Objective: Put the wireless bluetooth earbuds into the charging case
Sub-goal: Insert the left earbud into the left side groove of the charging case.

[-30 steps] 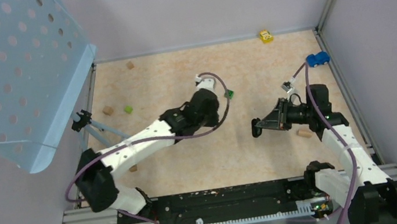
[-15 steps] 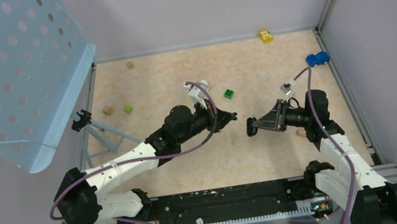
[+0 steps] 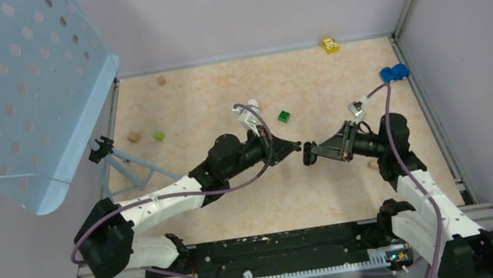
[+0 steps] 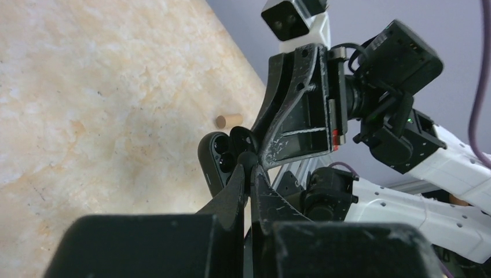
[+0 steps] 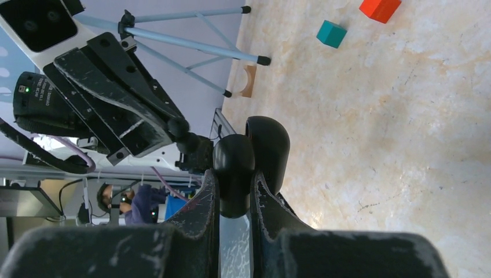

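- Mid-bench (image 3: pixel 208 93), held up off the surface: the case (image 3: pixel 310 154), black, lid (image 5: pixel 267 150) swung open.
- Right jaws: clenched on the body of the case, one finger on each flat side. The lid stands clear past the fingertips in the right wrist view.
- Left jaws: pinched almost fully together on a small black earbud (image 5: pixel 178 126), which shows as a rounded knob at the very tips.
- Key relation: the earbud is just beside the open face of the case, on the side away from the right arm. Two wells show in that face in the left wrist view (image 4: pixel 220 155), and the earbud (image 4: pixel 246 162) sits by the lower one.
- Whether the earbud touches the case or stops just short, I cannot tell.
- Axis: from above, both sets of jaws lie roughly along one line through the case, tip to tip, with the open face turned towards the left jaws.
- Judgement: the left arm does the inserting and the right only holds. The next move looks like a short push along that line into the case, and a small tilt could leave the earbud sitting on the rim of the well.
- Beyond the case: a green cube (image 3: pixel 285 115) towards the back wall, and a wooden peg (image 3: pixel 376 163) behind the right wrist, both lying on the bench.
- No other earbuds can be made out.
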{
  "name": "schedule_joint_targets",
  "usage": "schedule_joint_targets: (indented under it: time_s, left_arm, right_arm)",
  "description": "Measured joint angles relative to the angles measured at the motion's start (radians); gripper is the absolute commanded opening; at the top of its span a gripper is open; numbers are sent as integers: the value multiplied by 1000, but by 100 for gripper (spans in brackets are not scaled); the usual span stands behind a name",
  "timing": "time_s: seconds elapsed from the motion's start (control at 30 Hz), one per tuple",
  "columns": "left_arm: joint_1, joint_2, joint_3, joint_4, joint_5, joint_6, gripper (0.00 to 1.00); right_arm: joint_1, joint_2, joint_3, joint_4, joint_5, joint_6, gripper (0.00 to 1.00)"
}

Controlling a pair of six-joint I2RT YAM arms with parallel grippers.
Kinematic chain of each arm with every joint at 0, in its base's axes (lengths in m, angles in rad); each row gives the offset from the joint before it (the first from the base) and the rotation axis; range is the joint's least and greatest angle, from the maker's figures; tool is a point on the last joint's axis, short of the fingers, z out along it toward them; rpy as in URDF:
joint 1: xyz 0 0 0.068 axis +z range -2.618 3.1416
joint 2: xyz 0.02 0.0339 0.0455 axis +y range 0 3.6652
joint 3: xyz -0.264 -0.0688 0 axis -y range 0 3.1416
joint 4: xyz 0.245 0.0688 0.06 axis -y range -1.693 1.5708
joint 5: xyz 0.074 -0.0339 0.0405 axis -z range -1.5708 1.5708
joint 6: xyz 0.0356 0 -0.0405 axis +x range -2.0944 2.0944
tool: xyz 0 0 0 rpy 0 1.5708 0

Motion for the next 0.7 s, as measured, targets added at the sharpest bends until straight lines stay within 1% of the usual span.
schedule_joint_targets:
  time_s: [0.13, 0.7]
  left_arm:
    - [0, 42, 34, -37, 16, -2, 0]
    - [0, 100, 102, -137, 24, 12, 0]
  right_arm:
    - [12, -2, -5, 16, 3, 16, 0]
    - [45, 0, -5, 49, 13, 32, 0]
